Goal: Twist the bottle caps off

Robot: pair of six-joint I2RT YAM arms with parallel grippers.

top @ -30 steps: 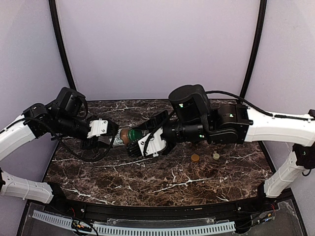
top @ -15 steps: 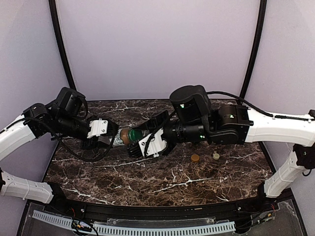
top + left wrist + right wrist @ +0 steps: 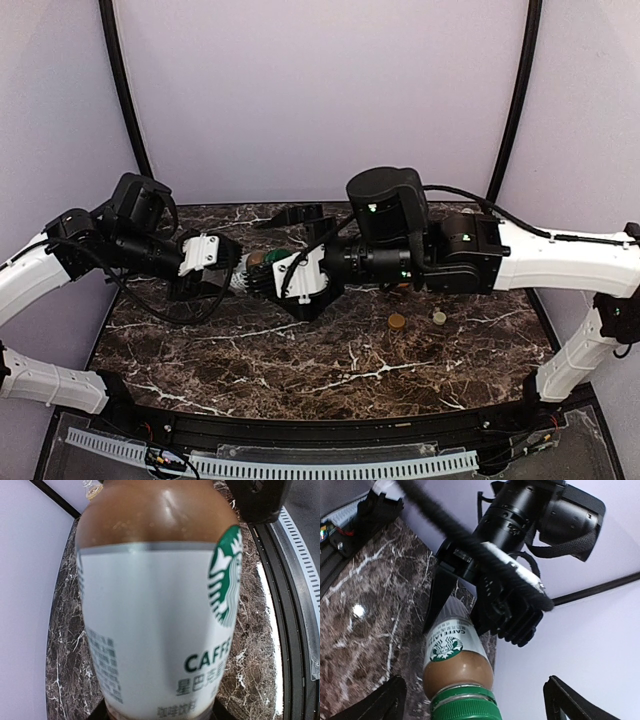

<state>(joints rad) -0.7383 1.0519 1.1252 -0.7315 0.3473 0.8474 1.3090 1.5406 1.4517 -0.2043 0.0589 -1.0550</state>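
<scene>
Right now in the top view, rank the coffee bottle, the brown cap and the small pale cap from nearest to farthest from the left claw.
1. Coffee bottle, held in the left claw, left of centre.
2. Brown cap, lying right of centre.
3. Small pale cap, farther right still.

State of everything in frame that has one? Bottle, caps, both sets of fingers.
left fingers: shut on the coffee bottle.
coffee bottle: full, held sideways.
green cap: on the bottle.
right fingers: open, either side of the green cap, not touching.
orange loose cap: off, lying on the table.
pale loose cap: off, on the table.
</scene>
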